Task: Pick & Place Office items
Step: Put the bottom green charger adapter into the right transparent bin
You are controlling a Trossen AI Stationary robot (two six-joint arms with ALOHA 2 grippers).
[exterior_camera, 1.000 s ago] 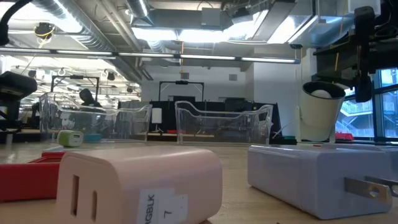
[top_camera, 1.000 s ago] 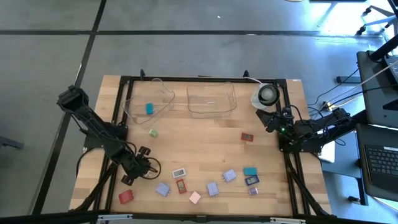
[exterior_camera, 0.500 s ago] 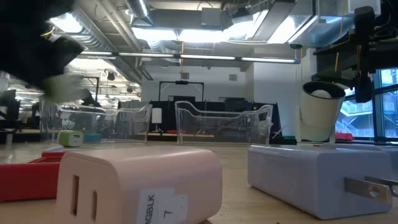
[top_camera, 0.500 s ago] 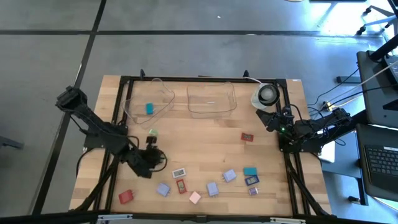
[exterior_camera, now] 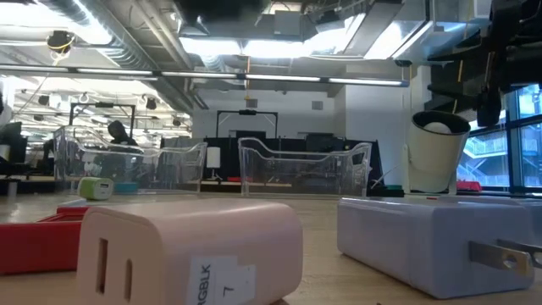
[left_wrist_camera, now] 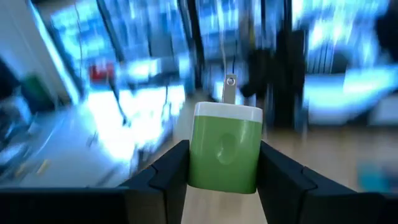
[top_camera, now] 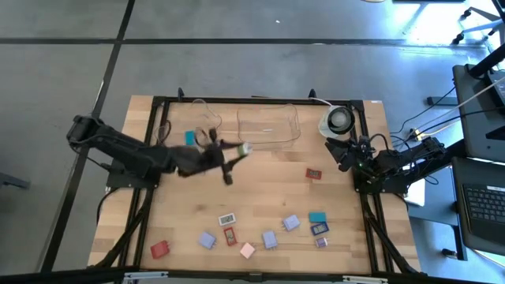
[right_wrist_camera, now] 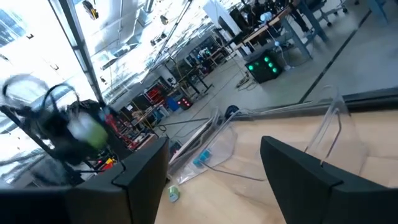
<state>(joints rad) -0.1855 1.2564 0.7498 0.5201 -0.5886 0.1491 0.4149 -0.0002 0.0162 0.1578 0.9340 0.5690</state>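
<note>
The left gripper [top_camera: 239,150] is up off the tabletop [top_camera: 260,189], and its fingers [left_wrist_camera: 166,174] are clamped on a little green block [left_wrist_camera: 225,149] with a white cap and a metal prong sticking out the end. From overhead it sits right at the gap between the two clear trays, just off the near left corner of the right tray [top_camera: 268,126].

Using that right tray as the landmark: the left tray [top_camera: 189,130] is just beside it and has a teal block [top_camera: 189,138] lying in it. A second small green block [exterior_camera: 95,188] shows in the low view in front of the trays. A round white thing with a dark middle [top_camera: 337,120] stands on the tray's other side. A red block [top_camera: 314,173] lies a bit nearer than the tray, toward the right gripper [top_camera: 345,154], which waits at the tabletop's right edge with fingers [right_wrist_camera: 140,180] spread wide, nothing in them.

The rest of the blocks are scattered well away along the near edge: white [top_camera: 227,219], lavender-blue [top_camera: 269,239], pink [top_camera: 247,250], another red one [top_camera: 160,249].
</note>
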